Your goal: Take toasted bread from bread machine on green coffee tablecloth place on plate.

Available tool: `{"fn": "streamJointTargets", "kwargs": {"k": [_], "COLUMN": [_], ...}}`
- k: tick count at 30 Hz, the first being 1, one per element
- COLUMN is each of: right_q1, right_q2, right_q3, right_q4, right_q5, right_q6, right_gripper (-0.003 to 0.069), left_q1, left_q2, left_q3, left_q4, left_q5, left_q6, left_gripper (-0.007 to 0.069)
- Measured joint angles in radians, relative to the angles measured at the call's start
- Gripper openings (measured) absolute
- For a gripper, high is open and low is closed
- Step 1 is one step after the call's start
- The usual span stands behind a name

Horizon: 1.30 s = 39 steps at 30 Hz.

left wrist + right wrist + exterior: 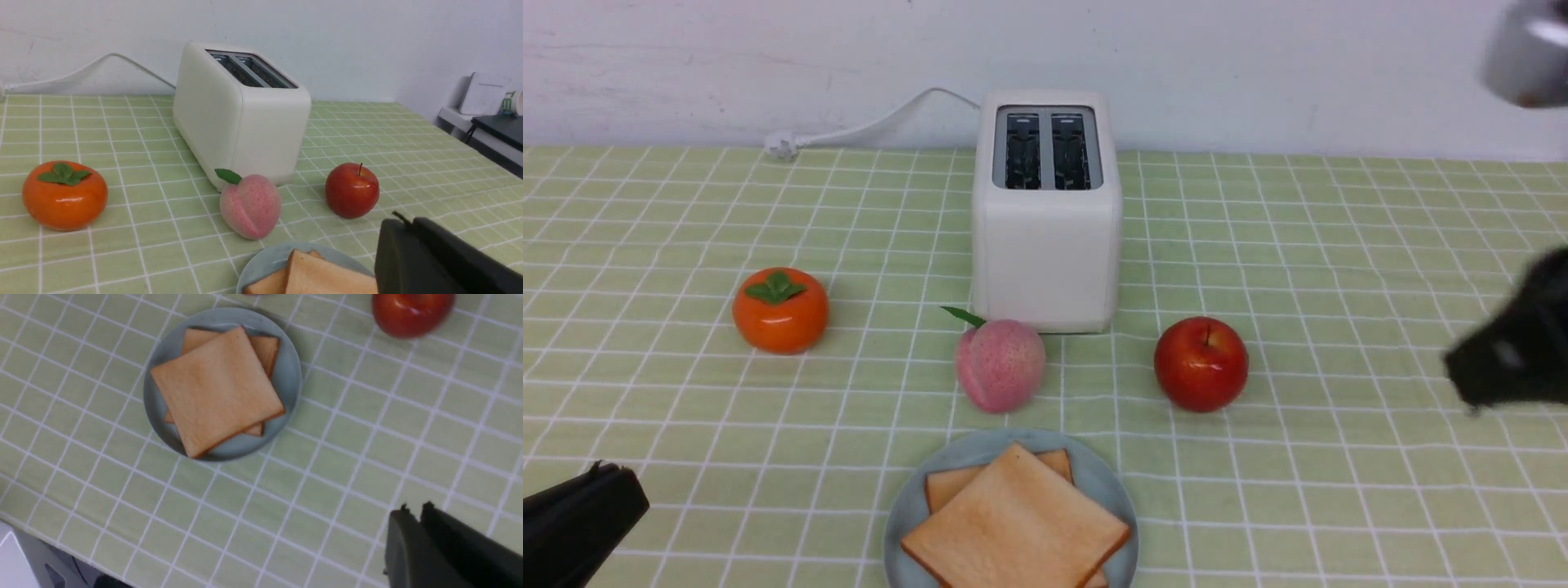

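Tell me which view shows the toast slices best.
Right wrist view: it looks down on both toast slices, whole, stacked on the plate. Front view cuts off their near edge; left wrist view shows only a corner.

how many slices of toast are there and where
2. Both lie stacked on the plate: the top slice covers most of the lower slice, whose corners stick out. The bread machine slots look empty, though their bottoms are out of sight.
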Motion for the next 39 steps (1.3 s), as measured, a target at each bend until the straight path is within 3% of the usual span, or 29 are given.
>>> {"fn": "streamJointTargets", "kwargs": {"k": [5, 9, 12, 15, 28, 31, 34, 35, 36, 39], "right_q1": [0.000, 0.000, 0.000, 0.000, -0.001, -0.081, -0.237, -0.237, -0.326, -0.398], "right_q2": [-0.316, -0.438, -0.546, -0.600, -0.629, -0.670, -0.741, -0.741, -0.795, -0.861], "right_q3": [0.281, 0.394, 0.493, 0.539, 0.560, 0.590, 0.697, 0.707, 0.797, 0.915], "right_q4": [-0.049, -0.089, -0.124, -0.134, -0.145, -0.158, -0.126, -0.122, -0.077, -0.032], "right_q5": [-0.023, -0.079, -0.212, -0.283, -0.291, -0.380, -0.516, -0.526, -0.597, -0.667], "right_q6": [0.148, 0.184, 0.199, 0.199, 0.199, 0.162, 0.011, 0.011, -0.102, -0.211], "right_gripper": [0.0000, 0.0001, 0.0006, 0.0013, 0.0021, 0.0015, -0.0007, -0.0009, -0.0018, -0.0020], "left_q1": [0.000, 0.000, 0.000, 0.000, 0.000, 0.000, 0.000, 0.000, 0.000, 0.000], "left_q2": [-0.039, -0.039, -0.039, -0.039, -0.039, -0.039, -0.039, -0.039, -0.039, -0.039], "left_q3": [0.000, 0.000, 0.000, 0.000, 0.000, 0.000, 0.000, 0.000, 0.000, 0.000], "left_q4": [-0.001, 0.000, 0.000, 0.000, 0.000, 0.000, 0.000, 0.000, 0.000, 0.000], "left_q5": [0.000, 0.005, 0.010, 0.011, 0.013, 0.014, 0.015, 0.015, 0.016, 0.019], "left_q6": [0.000, 0.000, 0.000, 0.000, 0.000, 0.000, 0.000, 0.000, 0.000, 0.000], "left_gripper": [0.0015, 0.0017, 0.0020, 0.0020, 0.0031, 0.0032, 0.0034, 0.0034, 0.0036, 0.0038]}}
